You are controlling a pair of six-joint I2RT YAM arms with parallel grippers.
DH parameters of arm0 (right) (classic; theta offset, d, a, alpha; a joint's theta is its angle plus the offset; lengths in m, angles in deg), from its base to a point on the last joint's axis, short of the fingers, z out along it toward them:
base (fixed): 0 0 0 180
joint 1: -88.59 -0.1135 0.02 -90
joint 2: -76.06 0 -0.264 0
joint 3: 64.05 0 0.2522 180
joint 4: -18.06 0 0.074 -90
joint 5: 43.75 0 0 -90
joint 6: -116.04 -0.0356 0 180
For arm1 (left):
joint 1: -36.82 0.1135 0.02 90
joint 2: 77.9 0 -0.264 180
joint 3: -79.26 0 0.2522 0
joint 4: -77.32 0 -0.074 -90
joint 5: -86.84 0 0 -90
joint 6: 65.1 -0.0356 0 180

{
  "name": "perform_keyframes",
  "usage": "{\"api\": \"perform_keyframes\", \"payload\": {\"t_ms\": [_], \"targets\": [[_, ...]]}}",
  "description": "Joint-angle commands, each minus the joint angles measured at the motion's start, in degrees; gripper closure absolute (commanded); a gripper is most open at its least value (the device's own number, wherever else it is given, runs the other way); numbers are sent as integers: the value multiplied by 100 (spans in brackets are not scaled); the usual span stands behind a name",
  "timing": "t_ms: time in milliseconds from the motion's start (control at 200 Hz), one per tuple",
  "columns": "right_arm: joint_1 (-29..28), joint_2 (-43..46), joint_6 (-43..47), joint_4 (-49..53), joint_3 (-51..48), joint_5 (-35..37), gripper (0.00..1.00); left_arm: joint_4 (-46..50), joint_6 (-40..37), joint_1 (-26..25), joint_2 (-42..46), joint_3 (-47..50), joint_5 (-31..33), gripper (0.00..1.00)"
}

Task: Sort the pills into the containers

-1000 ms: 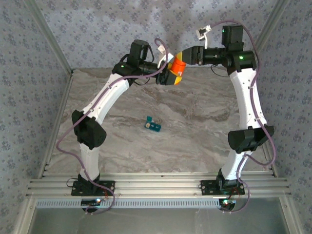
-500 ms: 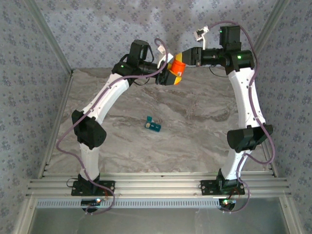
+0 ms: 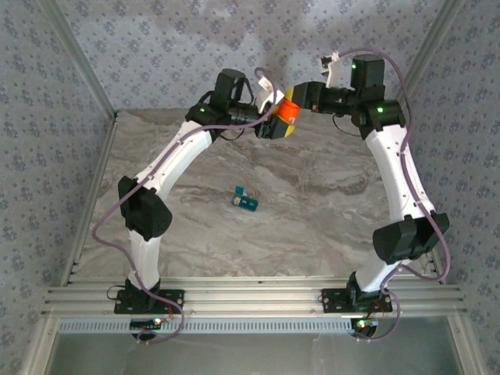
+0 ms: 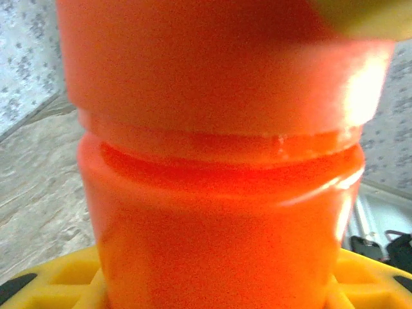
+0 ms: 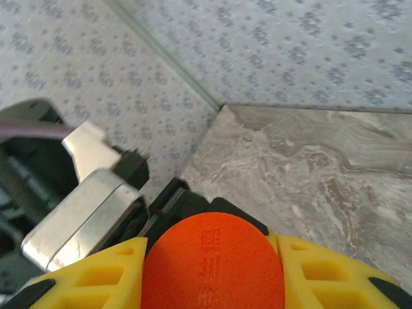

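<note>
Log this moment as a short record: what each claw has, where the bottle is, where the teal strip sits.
left claw: shut on the body of the orange bottle
right claw: shut on the bottle's cap
bottle position: held in the air between both claws, above the far part of the table
teal container strip: lying on the table near its middle, apart from both claws; one lid appears flipped up
</note>
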Motion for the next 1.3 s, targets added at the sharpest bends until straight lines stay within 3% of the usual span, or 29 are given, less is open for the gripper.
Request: {"api": "perform_keyframes", "payload": {"t_ms": [0,390,595,685,969,1294], "targets": [[-220,143,-568,-176,-440,774,68,-1101,-48,-115,548,230,721,100],[-322,155,-747,-151,-462,966,65,-1304,-1,-183,586,434,732,100],[-118,25,-880,-85,-76,711,56,-1282,29,-137,529,420,563,100],[17,-30,-957,-148,148,514,45,-1231,68,-96,492,395,438,100],[407,123,-1010,-448,451,-13,24,-1081,67,50,490,403,128,100],[804,-242,-29,-86,950,-1420,22,-602,19,167,362,56,-666,100]]}}
